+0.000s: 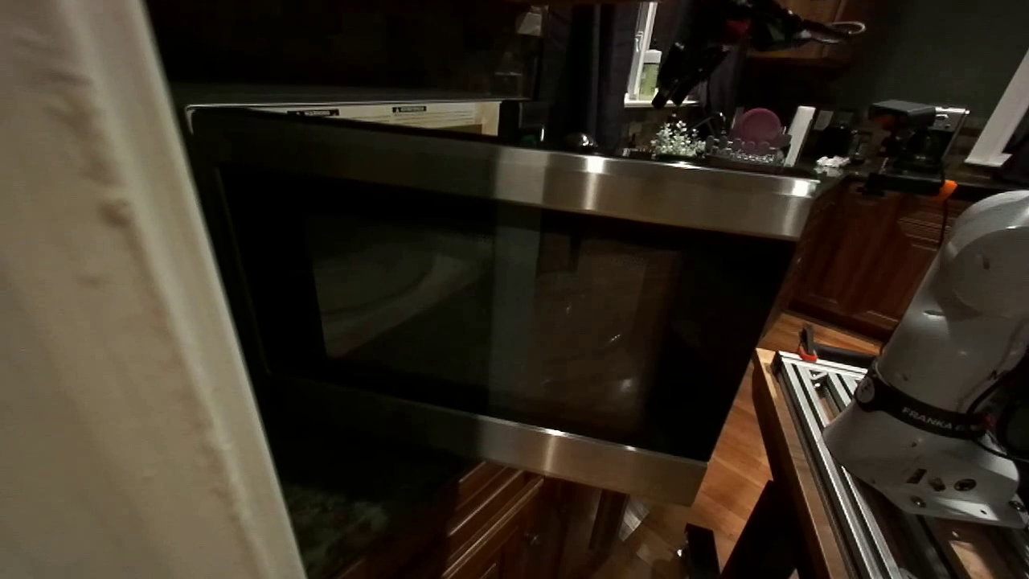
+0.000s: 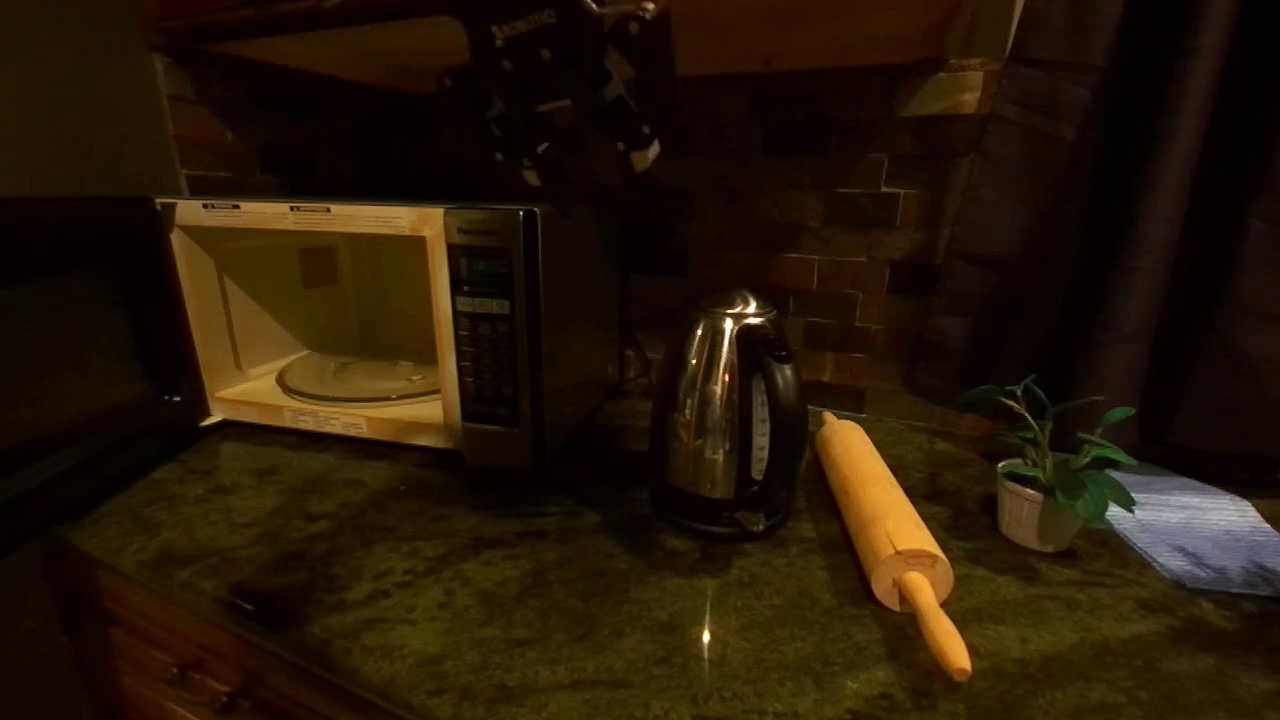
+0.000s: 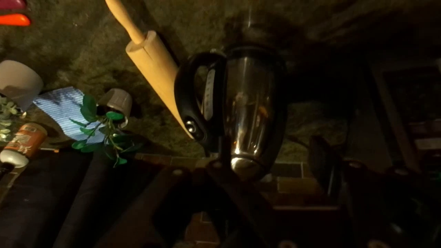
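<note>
Hanging higher than the microwave (image 2: 447, 320), had the gripper (image 2: 590, 168) spread wide with nothing in it, likely up there to clear the shiny kettle (image 2: 715, 420), set on its flat bottom near the microwave to stand steady.

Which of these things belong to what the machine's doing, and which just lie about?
Probably involved: gripper, open and empty; kettle and open microwave, nearest it.
Apparently just lying about: rolling pin, potted plant, striped cloth, orange bottle.

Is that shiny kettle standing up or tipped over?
Upright: in an exterior view the kettle stands with its black base on the counter and its lid at the top.
</note>
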